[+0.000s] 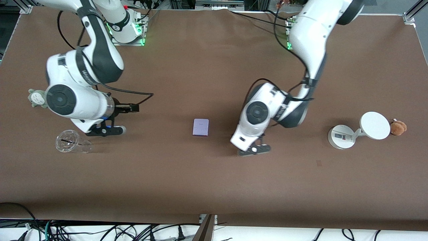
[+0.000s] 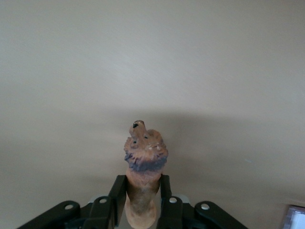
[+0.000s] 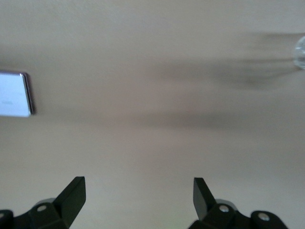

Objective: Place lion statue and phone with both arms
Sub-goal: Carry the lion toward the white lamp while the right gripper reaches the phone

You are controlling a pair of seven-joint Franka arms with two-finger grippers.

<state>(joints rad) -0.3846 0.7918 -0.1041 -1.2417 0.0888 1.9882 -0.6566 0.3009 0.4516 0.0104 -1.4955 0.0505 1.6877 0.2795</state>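
The lion statue (image 2: pixel 144 157), reddish-brown with a darker band, is held between the fingers of my left gripper (image 2: pixel 141 185). In the front view the left gripper (image 1: pixel 254 150) is low over the bare table, beside the phone toward the left arm's end, and the statue is hidden under it. The phone (image 1: pixel 200 127), a flat pale lavender rectangle, lies on the table's middle. It also shows at the edge of the left wrist view (image 2: pixel 295 217) and of the right wrist view (image 3: pixel 14 94). My right gripper (image 1: pixel 106 130) is open and empty (image 3: pixel 139 191) over bare table near a clear cup.
A clear plastic cup (image 1: pixel 71 142) lies next to the right gripper. A grey-green plush (image 1: pixel 36 97) sits at the right arm's end. A white stand with a disc (image 1: pixel 354 132) and a round brown plush (image 1: pixel 398 128) sit toward the left arm's end.
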